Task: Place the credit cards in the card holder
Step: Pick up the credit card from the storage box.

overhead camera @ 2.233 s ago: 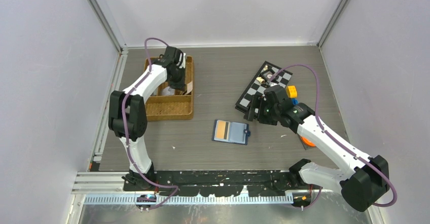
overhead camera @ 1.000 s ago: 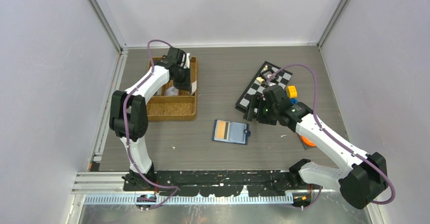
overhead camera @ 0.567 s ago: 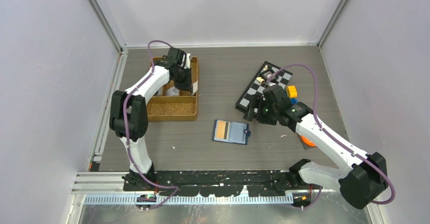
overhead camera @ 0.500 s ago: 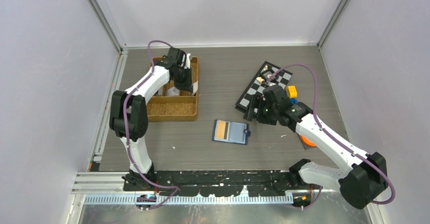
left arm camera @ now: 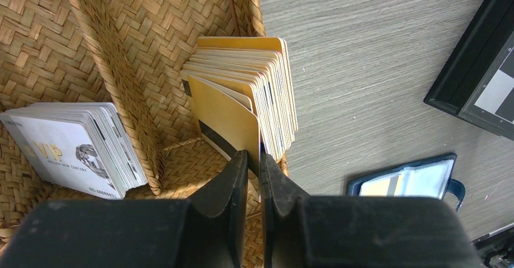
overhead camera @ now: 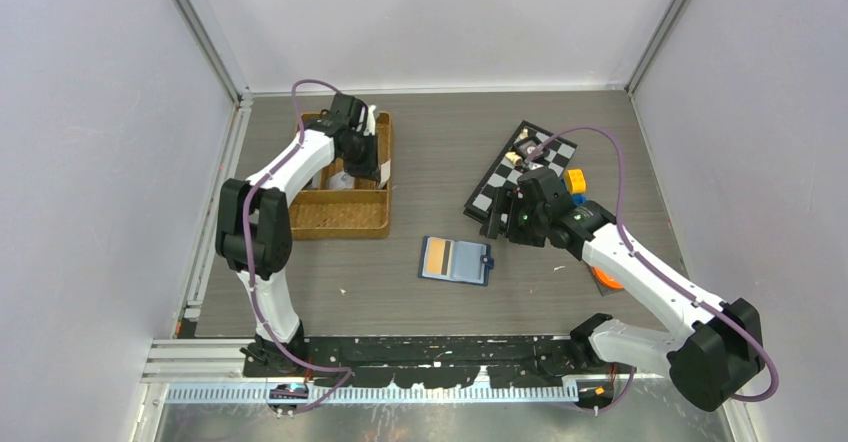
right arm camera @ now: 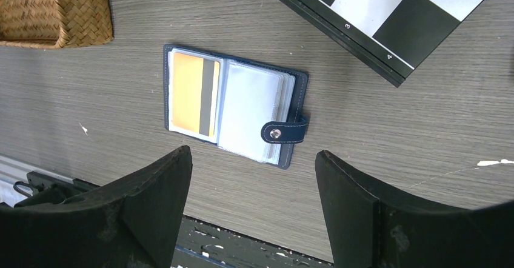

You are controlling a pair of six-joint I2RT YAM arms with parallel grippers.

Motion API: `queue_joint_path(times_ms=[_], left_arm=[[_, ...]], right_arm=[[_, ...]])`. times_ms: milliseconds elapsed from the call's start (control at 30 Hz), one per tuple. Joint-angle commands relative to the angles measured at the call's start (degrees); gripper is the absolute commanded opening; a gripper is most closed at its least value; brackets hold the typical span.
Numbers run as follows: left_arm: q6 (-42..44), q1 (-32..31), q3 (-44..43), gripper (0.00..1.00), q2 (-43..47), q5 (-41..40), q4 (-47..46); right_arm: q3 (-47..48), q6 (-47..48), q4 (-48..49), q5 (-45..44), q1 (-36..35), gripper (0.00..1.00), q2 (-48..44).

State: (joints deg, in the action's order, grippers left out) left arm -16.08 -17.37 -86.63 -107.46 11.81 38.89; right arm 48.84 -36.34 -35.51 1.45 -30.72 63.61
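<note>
Top external: the left gripper [overhead camera: 362,157] is sunk in the brown wicker tray [overhead camera: 335,224] at ten o'clock. The navy card holder [overhead camera: 455,260] lies open on the grey wood-grain table [overhead camera: 420,142] at the centre. The right gripper [overhead camera: 500,220] hovers just off the holder's two o'clock corner, beside the checkerboard [overhead camera: 520,172]. From this height I cannot tell how either claw stands.

Left wrist: the fingers are pinched nearly closed on one orange credit card [left arm camera: 225,119], a thin, glossy card with a dark magnetic stripe. It is tilted away from the upright stack of orange credit cards [left arm camera: 270,92] in the tray's right compartment. Across the woven divider, at eight o'clock, sit the white VIP cards [left arm camera: 70,147]. The holder shows at four o'clock, well apart. To do this step well, I judge the card should be lifted straight up until it is free of the stack and the herringbone rim. The grip bites only near one edge, so a sideways drag could twist the card or pull its neighbours along.

Right wrist: the claw is spread wide and holds nothing, and its dark fingers frame the holder from six o'clock. The holder's left clear plastic sleeve already carries a seated orange card [right arm camera: 189,95]. The right sleeves look empty and pale, and the snap tab [right arm camera: 282,133] hangs loose at four o'clock. The sleeves are soft, so a pin on the holder's edge would likely steady insertion.
</note>
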Motion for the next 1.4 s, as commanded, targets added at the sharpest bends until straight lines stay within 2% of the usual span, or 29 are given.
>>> queue_joint_path(times_ms=[0, 233, 467, 533, 767, 900, 1100, 1233, 1367], left_arm=[[-0.1, -0.8, 0.0, 0.15, 3.4, 2.7, 0.5], [-0.2, -0.8, 0.1, 0.17, 3.5, 3.7, 0.3], [-0.2, -0.8, 0.1, 0.05, 3.2, 3.1, 0.8], [-0.1, -0.8, -0.4, 0.00, 3.4, 1.8, 1.5], [3.6, -0.8, -2.6, 0.00, 7.5, -9.1, 5.8], [4.9, -0.8, -2.4, 0.00, 11.1, -9.6, 6.3], [6.6, -0.9, -2.2, 0.00, 18.0, -3.7, 7.0], [7.6, -1.8, -1.3, 0.00, 22.4, 5.7, 6.9], [10.6, -5.7, 0.0, 0.00, 25.2, 17.4, 8.3]], right_arm=[[0.6, -0.1, 1.8, 0.4, 0.2, 0.79, 0.5], [0.6, -0.1, 1.8, 0.2, 0.1, 0.79, 0.7], [0.6, -0.1, 1.9, 0.2, 0.2, 0.79, 0.5], [0.6, -0.1, 1.8, 0.2, 0.1, 0.79, 0.3], [2.0, 0.4, 0.3, -0.9, 0.1, 0.79, -0.5], [3.3, 0.9, -1.1, -3.0, 0.2, 0.79, -1.8], [5.6, 4.5, -2.0, -1.3, 0.1, 0.80, -5.9], [5.2, 8.4, 0.5, 5.8, 0.1, 0.81, -10.7], [4.8, 10.1, 4.4, 17.3, 0.2, 0.82, -15.5]])
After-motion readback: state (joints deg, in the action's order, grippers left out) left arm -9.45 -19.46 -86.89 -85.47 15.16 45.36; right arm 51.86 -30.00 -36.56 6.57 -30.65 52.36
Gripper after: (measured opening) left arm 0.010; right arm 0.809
